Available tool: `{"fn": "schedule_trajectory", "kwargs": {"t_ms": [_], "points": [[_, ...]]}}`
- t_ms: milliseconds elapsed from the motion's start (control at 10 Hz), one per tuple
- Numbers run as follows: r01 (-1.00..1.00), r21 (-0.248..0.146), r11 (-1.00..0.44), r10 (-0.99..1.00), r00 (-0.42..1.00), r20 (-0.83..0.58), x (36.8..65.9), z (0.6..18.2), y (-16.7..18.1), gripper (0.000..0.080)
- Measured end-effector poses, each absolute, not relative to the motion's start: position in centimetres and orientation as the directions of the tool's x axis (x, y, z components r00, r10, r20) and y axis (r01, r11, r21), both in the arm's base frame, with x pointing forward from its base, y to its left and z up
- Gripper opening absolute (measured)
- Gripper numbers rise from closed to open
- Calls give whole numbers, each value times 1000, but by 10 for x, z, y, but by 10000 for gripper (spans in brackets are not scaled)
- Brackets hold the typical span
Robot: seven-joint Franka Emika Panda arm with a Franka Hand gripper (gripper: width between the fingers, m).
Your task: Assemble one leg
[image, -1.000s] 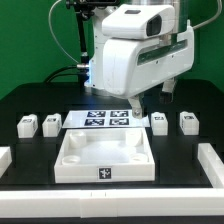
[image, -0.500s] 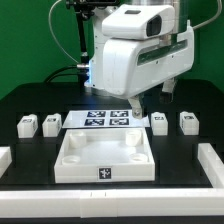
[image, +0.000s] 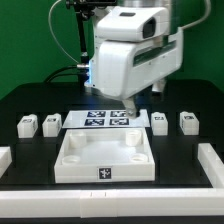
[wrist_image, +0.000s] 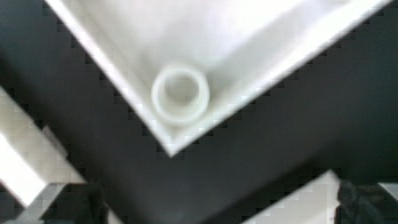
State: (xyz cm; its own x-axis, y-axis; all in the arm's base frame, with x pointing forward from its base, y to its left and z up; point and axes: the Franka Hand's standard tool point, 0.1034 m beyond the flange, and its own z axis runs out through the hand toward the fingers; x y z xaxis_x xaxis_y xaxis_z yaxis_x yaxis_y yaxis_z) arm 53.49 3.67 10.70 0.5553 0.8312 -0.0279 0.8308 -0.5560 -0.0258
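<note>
Four small white legs with tags stand on the black table: two at the exterior view's left (image: pixel 27 125) (image: pixel 51 123) and two at its right (image: pixel 159 122) (image: pixel 187 121). The large white square tray (image: pixel 70 160) lies in front at the centre. My gripper (image: pixel 131 108) hangs near the tray's front corner at the exterior view's right and holds nothing. In the wrist view my gripper (wrist_image: pixel 214 208) is open, with dark fingers (wrist_image: pixel 50 200) far apart. Below it is a tray corner (wrist_image: pixel 267 60) with a round socket (wrist_image: pixel 180 90). No leg shows in the wrist view.
The marker board (image: pixel 105 121) lies flat behind the tray. White raised rails run along the table's edges at the exterior view's left (image: pixel 5 160) and right (image: pixel 208 165). A green wall and cables stand behind the arm.
The arm has shifted a little toward the exterior view's left. The legs and the tray have not moved.
</note>
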Motion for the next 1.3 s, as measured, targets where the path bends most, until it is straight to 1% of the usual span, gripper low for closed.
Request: {"fn": "schedule_trajectory", "kwargs": {"t_ms": [100, 200, 300, 400, 500, 600, 700, 800, 1000, 1100, 1200, 1300], "points": [[863, -18, -505, 863, 504, -20, 505, 98, 30, 650], [944, -26, -330, 944, 329, -17, 478, 86, 14, 650], [972, -35, -234, 972, 233, -10, 454, 69, -3, 650], [997, -26, -78, 997, 78, 5, 433, 51, -15, 650], [999, -30, 21, 1000, -20, 15, 421, 38, -19, 650], [997, -11, 81, 996, -81, 24, 420, 27, -24, 650], [997, -22, 73, 997, -72, 31, 419, 15, -28, 650], [997, -27, 66, 997, -65, 34, 424, 9, -28, 650], [998, -28, 61, 998, -60, 35, 425, 7, -28, 650], [998, -29, 61, 998, -60, 35, 424, 7, -28, 528], [998, -29, 61, 998, -60, 35, 424, 7, -29, 367], [998, -29, 61, 998, -59, 35, 424, 7, -29, 367]]}}
